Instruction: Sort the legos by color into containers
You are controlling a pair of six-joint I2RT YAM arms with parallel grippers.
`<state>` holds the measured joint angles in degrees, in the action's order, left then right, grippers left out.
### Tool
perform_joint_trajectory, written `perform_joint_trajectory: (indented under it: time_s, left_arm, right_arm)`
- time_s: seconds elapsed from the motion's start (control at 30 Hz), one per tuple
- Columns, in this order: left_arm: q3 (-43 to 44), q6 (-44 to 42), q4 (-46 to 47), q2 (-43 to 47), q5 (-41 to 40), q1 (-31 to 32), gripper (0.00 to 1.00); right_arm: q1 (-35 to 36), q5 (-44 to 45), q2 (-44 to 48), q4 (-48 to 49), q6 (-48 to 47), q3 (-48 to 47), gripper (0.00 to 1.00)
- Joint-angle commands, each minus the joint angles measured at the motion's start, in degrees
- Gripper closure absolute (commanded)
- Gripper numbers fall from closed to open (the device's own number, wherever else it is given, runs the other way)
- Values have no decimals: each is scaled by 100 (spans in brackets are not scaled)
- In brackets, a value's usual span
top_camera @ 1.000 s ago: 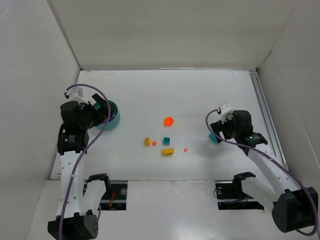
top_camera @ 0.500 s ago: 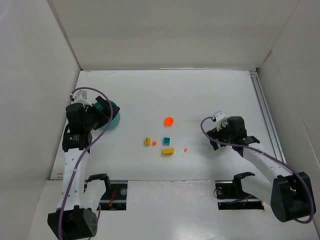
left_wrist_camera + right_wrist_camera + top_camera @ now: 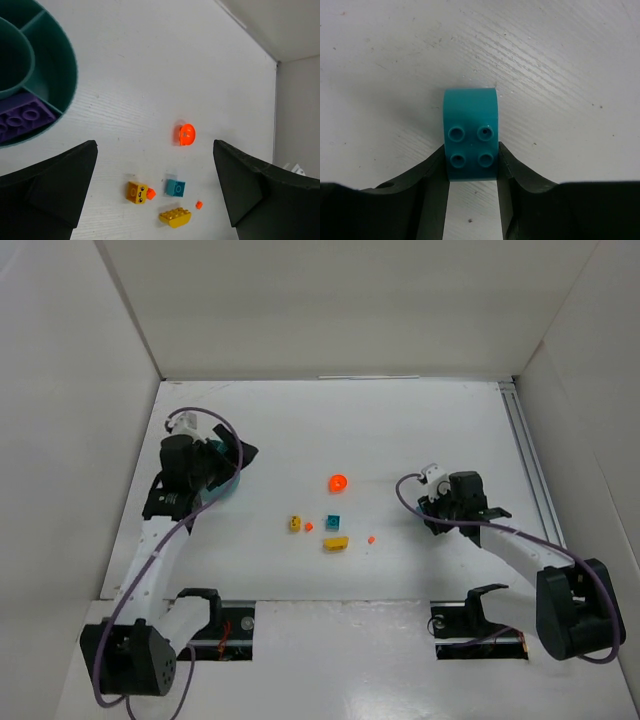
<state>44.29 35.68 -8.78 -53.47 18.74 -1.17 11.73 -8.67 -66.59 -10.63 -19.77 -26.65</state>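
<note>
In the right wrist view my right gripper (image 3: 471,156) is shut on a teal lego (image 3: 470,132) with four studs, which rests on the table. From above, that gripper (image 3: 432,512) is low at the right and hides the brick. My left gripper (image 3: 155,146) is open and empty, hovering beside the teal dish (image 3: 55,60); a purple lego (image 3: 22,117) lies in one of its wedges. Loose in the middle lie an orange round lego (image 3: 338,482), a small teal block (image 3: 334,521), a yellow block (image 3: 295,524) and a yellow curved brick (image 3: 335,544).
Two tiny orange pieces lie among the loose legos: one (image 3: 150,193) touches the yellow block, the other (image 3: 199,204) is beside the curved brick. White walls enclose the table, with a metal rail (image 3: 530,475) along the right side. From above the left gripper (image 3: 238,454) partly covers the dish (image 3: 226,488).
My right gripper has dropped to the table and closed on the teal lego. The left arm has moved a little rightward beside the dish, still open.
</note>
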Motion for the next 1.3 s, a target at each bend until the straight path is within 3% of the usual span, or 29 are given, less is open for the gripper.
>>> perform_joint_trajectory:
  time_s: [0.0, 0.03, 0.1, 0.17, 0.3, 0.33, 0.47, 0.73, 1.03, 1.2, 1.27]
  left_arm:
    - [326, 88, 281, -452, -1133, 852, 0]
    - [604, 36, 219, -584, -1458, 1456, 0]
    - [860, -113, 149, -821, -2073, 2021, 0]
    - [1098, -447, 209, -1094, -2076, 2592, 0]
    - [836, -791, 1051, -1157, -578, 2972, 4]
    - [731, -791, 1288, -1157, 184, 2973, 4]
    - [449, -571, 2142, -1051, 754, 3455, 4]
    - [782, -571, 2574, -1366, 754, 4519, 1]
    - [923, -633, 2881, -1438, 868, 4810, 1]
    - [976, -633, 2881, -1438, 605, 4863, 10]
    - [1037, -633, 2881, -1438, 604, 4863, 21]
  right_arm:
    - [49, -310, -30, 290, -149, -226, 74]
    - [49, -389, -30, 290, -150, -296, 75]
    - [102, -687, 102, 290, -316, -349, 78]
    - [102, -1047, 311, 473, -561, -463, 80]
    - [155, -2514, 873, 1018, -1001, -516, 83]
    - [215, -2987, 1015, 1141, -1003, -516, 84]
    - [505, -3605, 1753, 1678, -1196, -569, 84]
    - [1349, -3466, 2422, 1942, -1301, -955, 83]
    - [1675, -3519, 2001, 1942, -1240, -1219, 83]
    - [1859, -3458, 1799, 1942, -1187, -1272, 82]
    - [1860, -3397, 1746, 1942, -1187, -1325, 82]
